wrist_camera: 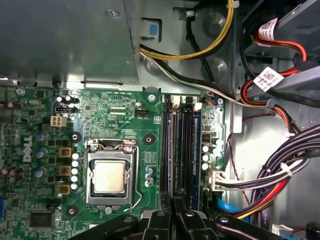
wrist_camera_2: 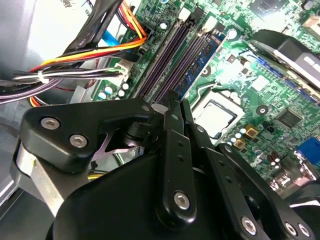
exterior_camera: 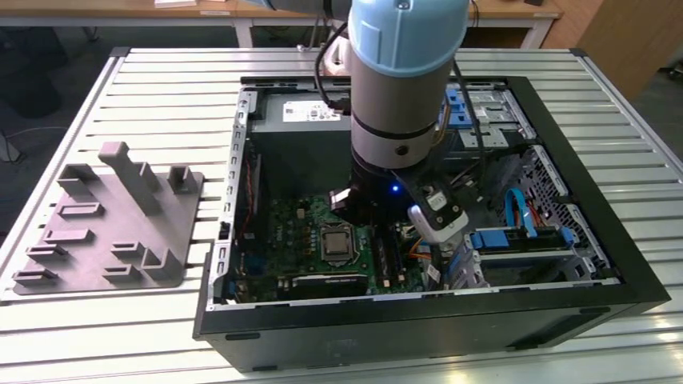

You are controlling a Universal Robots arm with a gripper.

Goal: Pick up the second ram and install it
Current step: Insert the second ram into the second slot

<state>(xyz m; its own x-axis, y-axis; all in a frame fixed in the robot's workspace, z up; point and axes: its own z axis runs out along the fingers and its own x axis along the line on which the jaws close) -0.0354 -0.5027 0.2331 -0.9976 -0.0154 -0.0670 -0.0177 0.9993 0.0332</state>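
Black metal gripper [wrist_camera_2: 176, 106] is hovering with fingers nearly touching above long dark memory slots [wrist_camera: 168, 145]. Whether it is pinching anything, I cannot tell.

Arm [exterior_camera: 401, 88]: pale blue cap, silver-grey body, dark bands.
Gripper [wrist_camera_2: 176, 104]: matte black, silver screws.
Board [wrist_camera: 125, 115]: green, fine pale traces.
CPU [wrist_camera: 109, 176]: dull silver.
Slots [wrist_camera: 170, 150]: black, purplish.
Cables [wrist_camera_2: 85, 60]: yellow, orange, red, black, white.
Case [exterior_camera: 427, 328]: black.
Table [exterior_camera: 160, 80]: pale grey, ribbed.
Fixture [exterior_camera: 107, 232], exterior view, 9 o'clock of case: plain grey.
Drive clips [exterior_camera: 501, 238], 3 o'clock: blue.
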